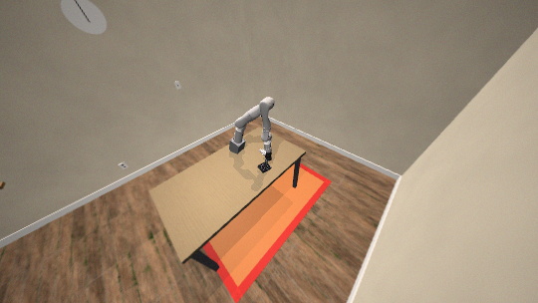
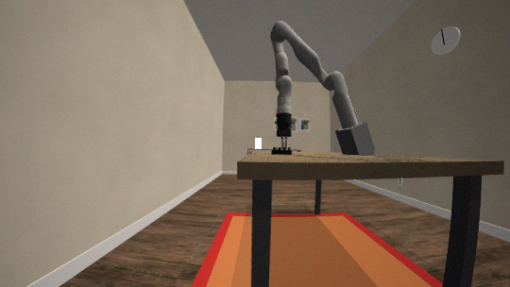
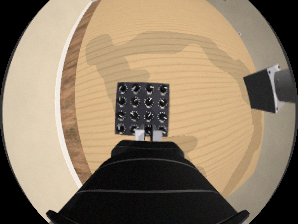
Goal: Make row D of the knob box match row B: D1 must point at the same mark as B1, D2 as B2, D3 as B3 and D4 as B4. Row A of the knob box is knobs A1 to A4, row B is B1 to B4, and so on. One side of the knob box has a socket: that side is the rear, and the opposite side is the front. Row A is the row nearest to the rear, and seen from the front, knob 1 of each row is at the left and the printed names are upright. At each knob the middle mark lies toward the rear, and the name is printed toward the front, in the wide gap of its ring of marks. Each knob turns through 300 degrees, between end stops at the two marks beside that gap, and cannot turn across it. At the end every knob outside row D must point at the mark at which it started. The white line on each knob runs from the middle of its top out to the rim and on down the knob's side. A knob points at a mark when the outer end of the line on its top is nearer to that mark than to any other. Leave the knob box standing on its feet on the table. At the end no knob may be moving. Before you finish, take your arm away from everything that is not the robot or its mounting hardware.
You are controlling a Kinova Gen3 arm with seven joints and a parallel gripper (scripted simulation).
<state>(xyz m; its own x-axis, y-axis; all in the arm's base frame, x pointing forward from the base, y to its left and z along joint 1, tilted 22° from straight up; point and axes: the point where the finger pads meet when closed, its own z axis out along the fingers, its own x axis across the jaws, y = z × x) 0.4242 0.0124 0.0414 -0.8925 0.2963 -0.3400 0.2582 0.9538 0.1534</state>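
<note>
The black knob box point(image 1: 264, 167) point(image 2: 281, 151) point(image 3: 142, 109) stands on the table, with four rows of four knobs. In the wrist view it lies just ahead of the gripper. White lines show on the knobs, but the printed names and exact marks are too small to read, and I cannot tell which side has the socket. My gripper point(image 2: 284, 147) point(image 3: 147, 130) points down at the box. Its fingers stand close together on either side of one knob, third from the left in the row nearest the gripper in the wrist view. They look shut on it, and they partly hide it.
The table point(image 1: 199, 199) point(image 2: 378, 168) point(image 3: 215, 100) carries the box near one long edge, which shows left of the box in the wrist view. The arm's grey base point(image 1: 237, 146) point(image 2: 355, 140) point(image 3: 262, 91) stands across the table from that edge.
</note>
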